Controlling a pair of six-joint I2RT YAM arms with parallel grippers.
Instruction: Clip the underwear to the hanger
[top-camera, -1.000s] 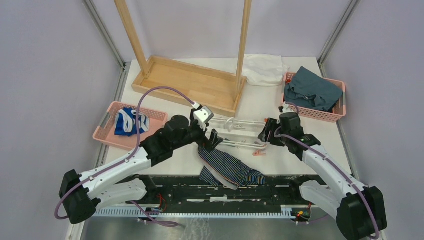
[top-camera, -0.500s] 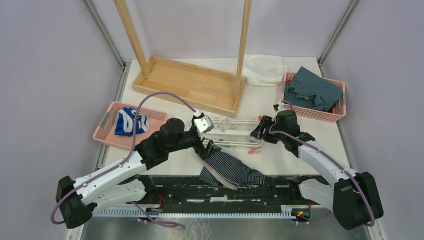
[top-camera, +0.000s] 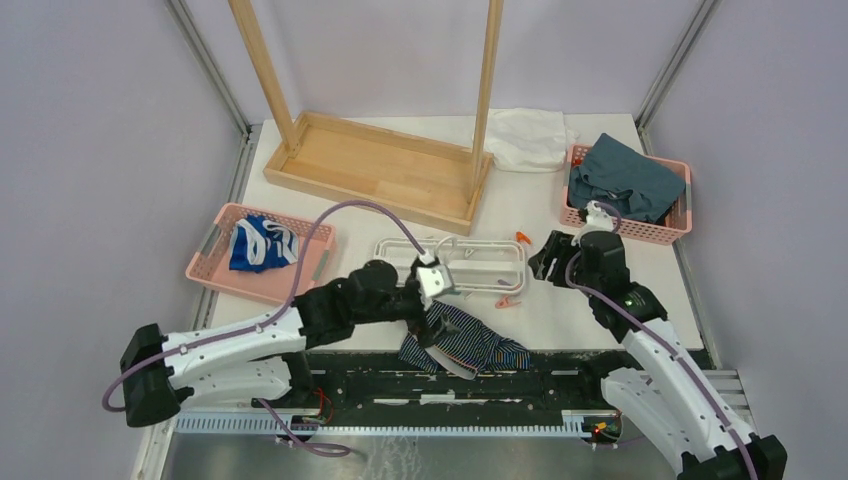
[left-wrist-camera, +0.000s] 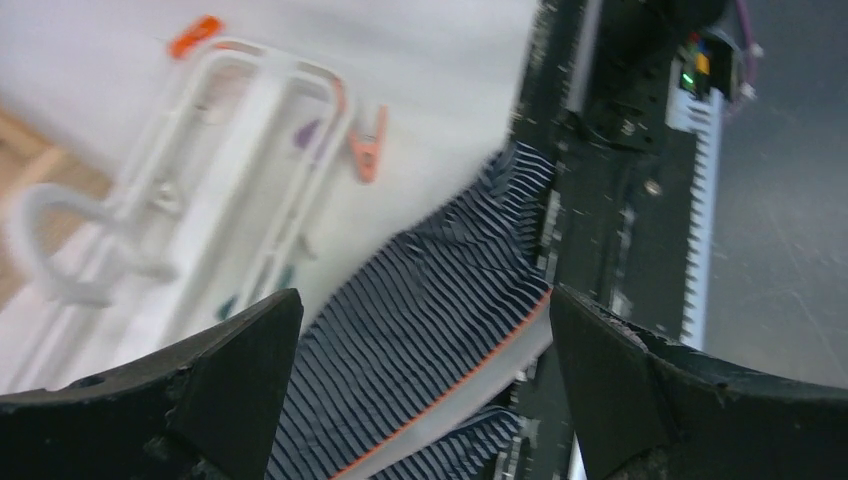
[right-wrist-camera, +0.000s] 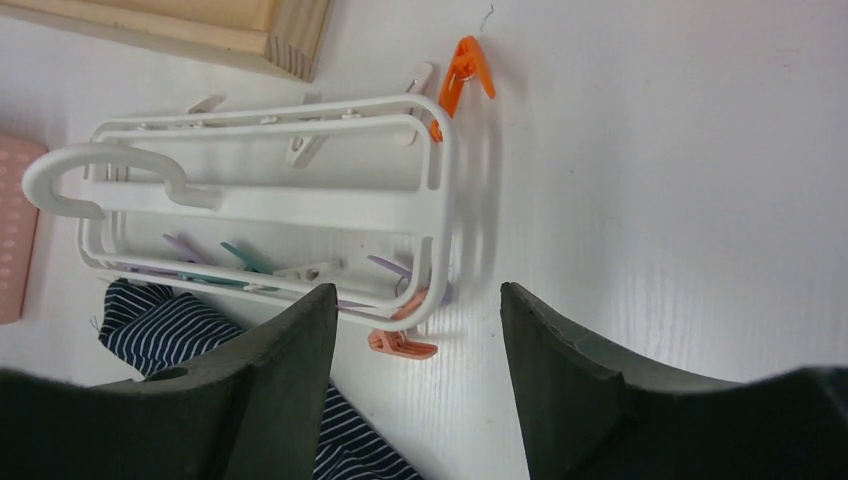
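The underwear (top-camera: 468, 342), dark navy with thin pinstripes and orange trim, lies crumpled at the table's near edge, partly over the black strip. My left gripper (top-camera: 436, 318) hovers open well above its left part; the left wrist view has the striped cloth (left-wrist-camera: 430, 340) between the spread fingers, untouched. The white hanger (top-camera: 452, 262) lies flat on the table just beyond, hook standing up at its middle, an orange clip (right-wrist-camera: 465, 65) at its far right corner and a salmon clip (right-wrist-camera: 400, 343) at its near right. My right gripper (top-camera: 543, 265) stands open just right of the hanger (right-wrist-camera: 270, 215), holding nothing.
The tall wooden rack's base (top-camera: 375, 170) fills the back left. A pink basket (top-camera: 210, 262) at left holds a blue-and-white garment (top-camera: 260, 243). A second pink basket (top-camera: 630, 230) at right holds a teal cloth (top-camera: 625, 180). A white cloth (top-camera: 528, 138) lies at the back.
My right gripper has risen by the hanger's end. My left gripper has swung toward the near edge, over the underwear.
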